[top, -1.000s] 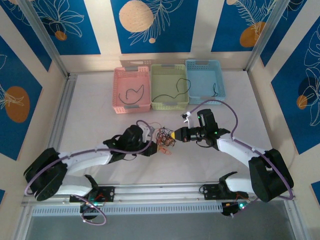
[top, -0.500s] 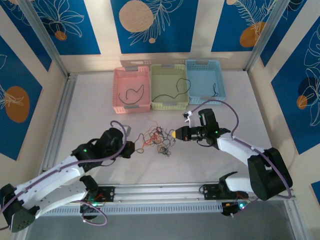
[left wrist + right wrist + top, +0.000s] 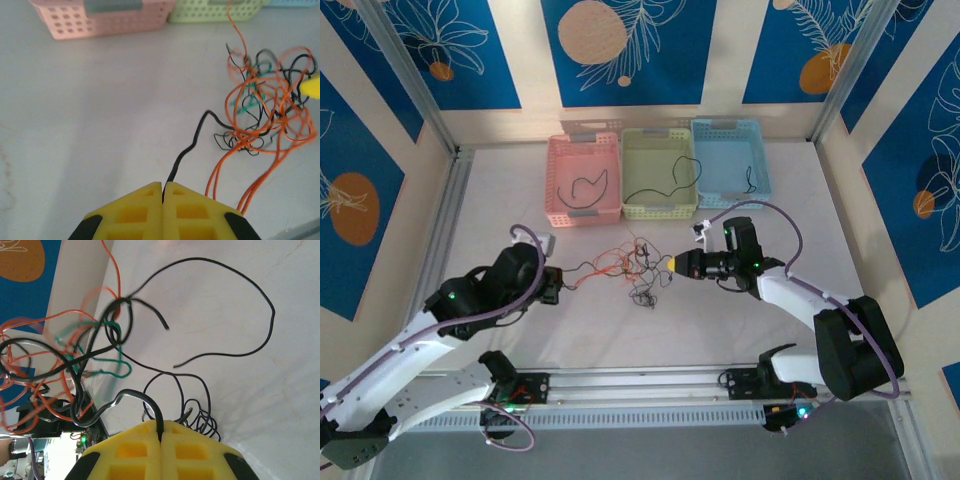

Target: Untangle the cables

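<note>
Orange and black wires, thin and squiggly with a little green among them, made up the tangle of cables (image 3: 638, 270). It was strung out left to right over the matte white surface (image 3: 620, 335), between the two arms. The left gripper (image 3: 555, 283) had its yellow jaws closed on a single black strand at the tangle's left end. The right gripper (image 3: 672, 266) had its jaws pinched on a glossy black strand at the right end. Loose black loops lay on the surface near the middle.

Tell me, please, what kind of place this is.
Probably a robot lab work cell: two arms mounted on an aluminium rail, a white table walled by blue printed panels, and three pastel baskets.
</note>
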`<state>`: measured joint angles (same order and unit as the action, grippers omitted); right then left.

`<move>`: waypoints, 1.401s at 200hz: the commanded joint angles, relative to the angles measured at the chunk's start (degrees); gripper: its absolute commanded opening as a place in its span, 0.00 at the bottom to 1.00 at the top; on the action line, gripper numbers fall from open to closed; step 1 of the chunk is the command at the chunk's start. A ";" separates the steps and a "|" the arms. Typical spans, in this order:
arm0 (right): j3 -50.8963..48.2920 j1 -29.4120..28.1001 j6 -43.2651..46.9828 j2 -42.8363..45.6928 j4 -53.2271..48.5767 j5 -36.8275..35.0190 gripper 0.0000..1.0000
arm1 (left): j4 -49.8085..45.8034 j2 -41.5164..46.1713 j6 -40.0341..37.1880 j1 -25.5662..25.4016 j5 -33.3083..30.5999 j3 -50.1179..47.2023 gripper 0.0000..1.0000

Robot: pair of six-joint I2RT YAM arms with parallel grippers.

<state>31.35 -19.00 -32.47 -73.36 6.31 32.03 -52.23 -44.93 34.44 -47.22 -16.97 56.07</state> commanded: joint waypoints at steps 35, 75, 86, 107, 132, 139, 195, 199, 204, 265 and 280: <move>-1.16 1.56 -1.01 -1.08 -1.41 -2.84 0.00 | -13.67 2.22 -4.85 1.23 -16.63 7.53 0.00; -0.95 1.55 -1.02 -1.42 -1.14 -2.59 0.00 | -12.05 3.96 -6.13 1.31 -14.96 6.39 0.00; -0.95 1.58 -0.94 -1.52 -1.12 -2.33 0.00 | -8.23 4.19 -6.57 1.32 -9.34 4.10 0.00; -1.03 1.55 -0.89 -1.56 -0.96 -2.04 0.00 | 2.85 2.42 -5.94 1.32 6.16 -2.49 0.00; -1.09 1.56 -0.93 -1.60 -0.80 -1.81 0.00 | 17.94 -4.52 -3.08 0.59 20.85 -10.33 0.09; -1.02 1.68 -0.95 -1.74 -0.79 -1.65 0.00 | 22.08 -6.46 -2.32 -0.05 22.53 -12.35 0.12; -0.64 1.86 -0.93 -2.67 -0.66 -1.10 0.00 | 41.80 -25.94 1.67 -5.02 28.07 -16.58 0.42; -0.67 1.83 -0.94 -2.66 -0.68 -1.12 0.00 | 42.46 -26.84 1.83 -5.21 27.99 -16.65 0.43; -0.61 1.85 -1.01 -2.59 -0.61 -1.12 0.00 | 43.36 -27.91 2.22 -5.40 28.04 -16.71 0.44; -0.81 2.02 -1.00 -2.56 -0.43 -0.75 0.00 | 46.10 -38.83 3.41 -7.43 23.93 -13.33 0.45; -0.85 2.04 -0.93 -2.50 -0.47 -0.79 0.00 | 44.04 -40.07 3.15 -7.53 20.95 -12.68 0.43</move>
<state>30.94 -17.21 -33.12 -75.88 5.63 29.26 -6.92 -83.50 37.58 -54.19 8.71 40.82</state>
